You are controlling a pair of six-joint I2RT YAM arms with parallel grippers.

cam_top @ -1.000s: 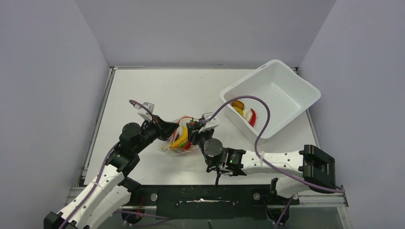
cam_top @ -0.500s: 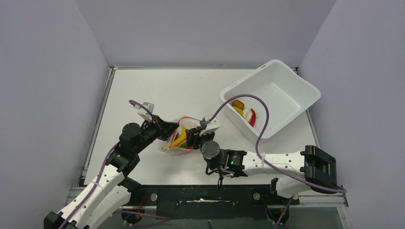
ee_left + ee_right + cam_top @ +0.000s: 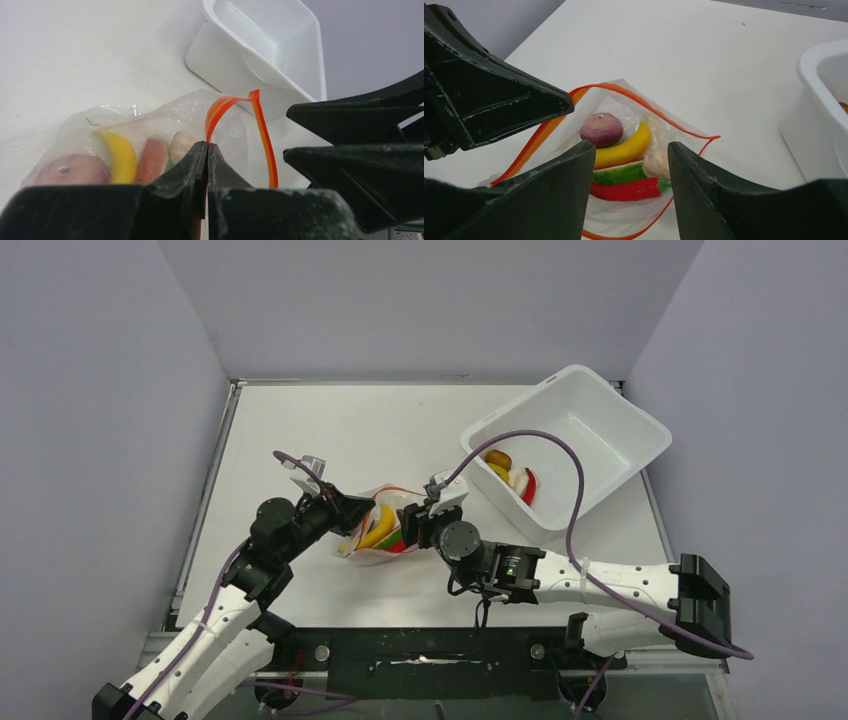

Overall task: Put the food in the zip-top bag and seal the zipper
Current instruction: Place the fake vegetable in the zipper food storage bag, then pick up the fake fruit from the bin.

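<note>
Handling the bag calls for care: its thin crinkly film looks light, limp and probably slippery, so the stiffer zipper is the place to pinch. It lies on the table, near the middle, with food inside. The left tool is clamped on the zipper. The right tool stands apart at the mouth. Since a second ago the right arm has swung its elbow toward the right edge.

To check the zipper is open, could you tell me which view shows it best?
Right wrist: the zipper shows as an open loop around the food. Left wrist shows only one arch; the top view, just a thin line.
</note>
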